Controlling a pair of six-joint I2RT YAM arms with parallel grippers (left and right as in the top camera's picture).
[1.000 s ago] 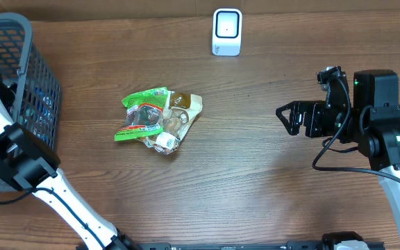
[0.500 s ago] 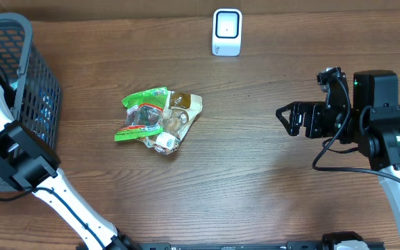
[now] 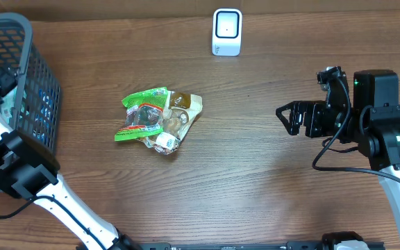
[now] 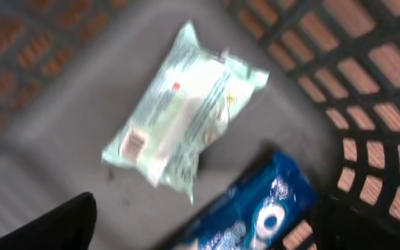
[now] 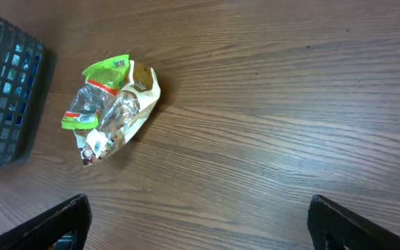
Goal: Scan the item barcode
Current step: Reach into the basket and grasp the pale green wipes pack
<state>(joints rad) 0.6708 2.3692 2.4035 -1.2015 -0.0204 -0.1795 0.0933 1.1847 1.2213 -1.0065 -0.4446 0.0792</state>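
Observation:
The white barcode scanner point(image 3: 226, 31) stands at the table's far edge. A green and clear snack bag point(image 3: 157, 119) lies on the wood, also in the right wrist view point(image 5: 111, 110). My left gripper point(image 4: 207, 212) is down inside the dark mesh basket point(image 3: 37, 69), jaws wide apart. A blue cookie pack point(image 4: 255, 219) lies on the basket floor between its fingers, and a pale green packet point(image 4: 185, 104) lies just beyond. My right gripper point(image 3: 287, 118) hovers open over bare wood, well right of the snack bag, with nothing between its fingers point(image 5: 61, 223).
The basket's mesh wall point(image 4: 367, 104) rises close on the right of my left gripper. The left arm point(image 3: 19, 173) bends over the table's left edge. The basket point(image 5: 5, 90) sits left of the snack bag.
My left arm has shifted slightly over the basket, its wrist now further in. The right arm, the snack bag and the scanner have not moved.

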